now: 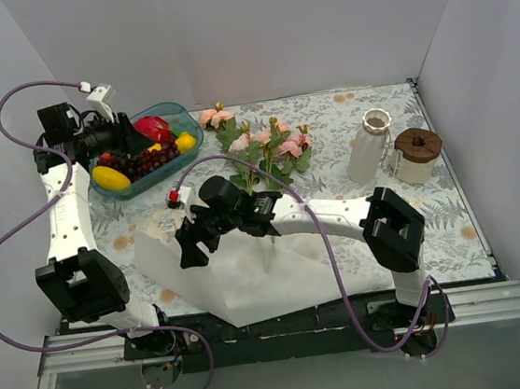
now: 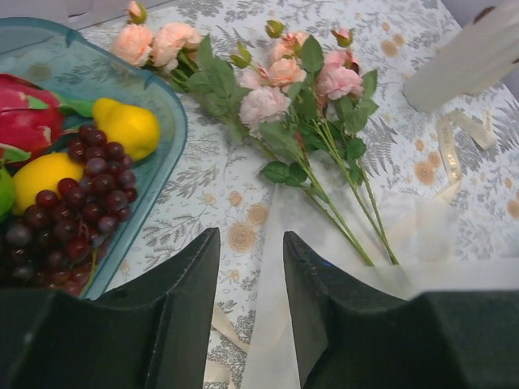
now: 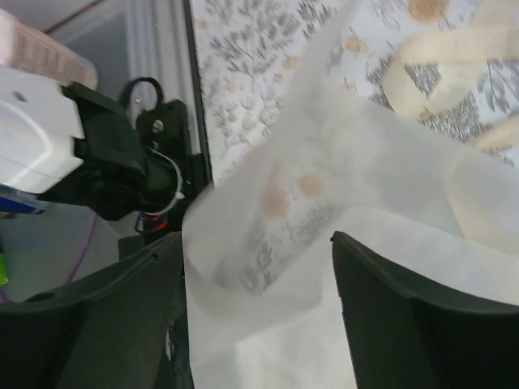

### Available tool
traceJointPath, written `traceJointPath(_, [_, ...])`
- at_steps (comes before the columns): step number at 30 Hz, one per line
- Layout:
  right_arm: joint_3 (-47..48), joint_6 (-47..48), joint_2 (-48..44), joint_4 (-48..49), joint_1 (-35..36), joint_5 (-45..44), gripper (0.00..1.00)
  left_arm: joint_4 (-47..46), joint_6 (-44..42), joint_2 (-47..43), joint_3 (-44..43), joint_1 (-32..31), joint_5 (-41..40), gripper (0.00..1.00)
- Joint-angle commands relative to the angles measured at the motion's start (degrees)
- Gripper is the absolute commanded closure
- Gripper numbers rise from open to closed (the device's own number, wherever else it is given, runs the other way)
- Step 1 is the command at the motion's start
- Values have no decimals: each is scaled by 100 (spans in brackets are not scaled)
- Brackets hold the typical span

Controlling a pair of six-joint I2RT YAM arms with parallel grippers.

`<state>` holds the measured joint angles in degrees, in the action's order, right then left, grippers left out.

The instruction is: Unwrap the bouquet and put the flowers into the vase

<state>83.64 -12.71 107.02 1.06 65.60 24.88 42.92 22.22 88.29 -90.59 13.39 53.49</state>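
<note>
The flowers point(image 1: 269, 151) lie flat near the middle of the desk point(image 1: 450, 210), toward its far edge, with the heads pointing away. The blooms of one stem point(image 1: 216, 117) lie apart, beside the fruit tray point(image 1: 185, 114). The stem ends go under the white paper point(image 1: 250, 275), which is spread open to the near edge. The vase point(image 1: 370, 144) stands upright toward the far right corner, just beside a jar point(image 1: 417, 153) with a brown lid.

The right gripper point(image 3: 255, 243) is over the paper with its jaws wide apart. A fold of paper stands between them, but it is not pinched. The left gripper point(image 2: 251, 243) hangs over the tray corner, its jaws partly open and holding nothing.

I think a pull on the paper could drag the stems with it. The loose ribbon point(image 2: 450, 150) may catch, and the narrow vase could tip against the jar.

The desk has a leaf-printed cloth, and plain pale walls point(image 1: 269, 24) close it in.
</note>
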Motion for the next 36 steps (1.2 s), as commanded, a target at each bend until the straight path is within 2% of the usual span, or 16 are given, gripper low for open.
traceJointPath(1, [444,409,-84,-1107,-82,-1133,8,-372,695,-251,-257,138,-664,62])
traceJointPath(6, [-276,287,-1295,-1170,-1118,-1748,5,-170,802,82,-556,252,-859,60])
traceJointPath(8, [-383,304,-1368,-1335,-1521,-1864,4,5,775,197,-679,278,-683,60])
traceJointPath(9, [-374,330,-1238,-1537,-1637,-2012,7,58,749,232,-688,270,-595,59])
traceJointPath(12, [-296,524,-764,-1775,-1893,-2303,21,199,644,320,-697,270,-340,59])
traceJointPath(13, [-278,515,-640,-1854,-1954,-2330,29,252,591,320,-689,278,-296,59])
traceJointPath(16, [-111,419,-174,-1960,-2192,-2453,42,393,415,294,-610,270,-217,59])
traceJointPath(20, [240,322,423,-2100,-2350,-2453,43,516,222,268,-513,278,-296,59])
traceJointPath(24, [566,190,802,-2329,-2368,-2935,44,534,151,224,-320,270,-278,59])
traceJointPath(31, [619,41,970,-2295,-2368,-3130,41,463,37,57,14,270,-217,59])
traceJointPath(36, [522,5,1022,-2092,-2377,-3191,42,463,-95,4,181,278,-243,59])
